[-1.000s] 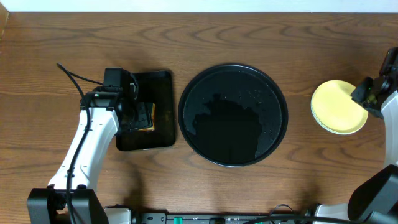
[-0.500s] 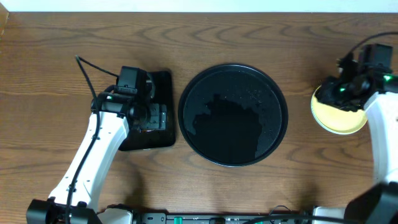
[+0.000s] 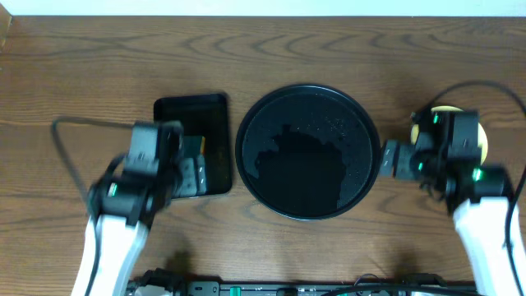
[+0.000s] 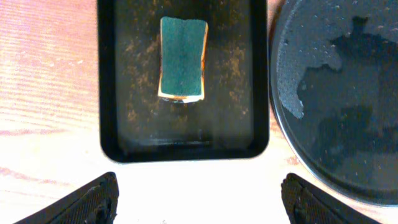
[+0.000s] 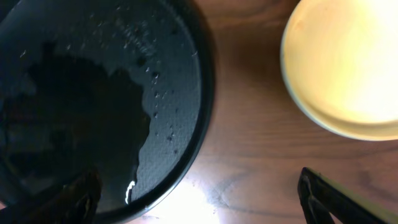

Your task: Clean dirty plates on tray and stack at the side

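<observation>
Robot lab set-up staged for dishwashing, wood-grain surface (image 3: 263,49), white left arm (image 3: 111,247) and right arm (image 3: 485,234), trailing cable (image 3: 70,156), sponge (image 4: 182,58) in a small rectangular tray (image 4: 107,81), wet round tray (image 3: 308,115), pale plates (image 5: 348,62).

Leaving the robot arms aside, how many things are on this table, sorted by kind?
Round black tray: 1
Rectangular black tray: 1
Green-topped sponge: 1
Pale yellow plate: 1 in sight; any plates under it cannot be counted
Total: 4
</observation>
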`<state>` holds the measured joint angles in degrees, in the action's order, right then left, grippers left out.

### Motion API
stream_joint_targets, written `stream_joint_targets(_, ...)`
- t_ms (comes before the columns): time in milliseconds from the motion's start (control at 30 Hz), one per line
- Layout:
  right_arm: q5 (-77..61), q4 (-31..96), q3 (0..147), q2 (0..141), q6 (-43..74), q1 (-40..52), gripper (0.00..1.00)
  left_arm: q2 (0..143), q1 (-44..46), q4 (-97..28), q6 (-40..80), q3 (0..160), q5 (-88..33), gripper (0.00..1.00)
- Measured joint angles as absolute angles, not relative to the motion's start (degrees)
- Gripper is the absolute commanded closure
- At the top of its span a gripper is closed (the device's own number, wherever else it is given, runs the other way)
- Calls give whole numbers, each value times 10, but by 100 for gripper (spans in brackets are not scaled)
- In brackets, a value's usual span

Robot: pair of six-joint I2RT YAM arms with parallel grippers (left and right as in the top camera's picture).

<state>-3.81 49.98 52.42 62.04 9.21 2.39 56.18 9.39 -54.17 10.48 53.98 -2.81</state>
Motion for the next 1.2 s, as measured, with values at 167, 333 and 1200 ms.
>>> stream_joint_targets(167,-34,489,448,486,92,33,1,391,94,-521,105,481,-26,16)
stream_joint_targets(333,-34,507,428,417,93,33,1,285,94,-519,105,475,-26,16)
stream_joint_targets(1200,-32,541,425,380,91,33,1,251,94,-536,105,474,-25,16)
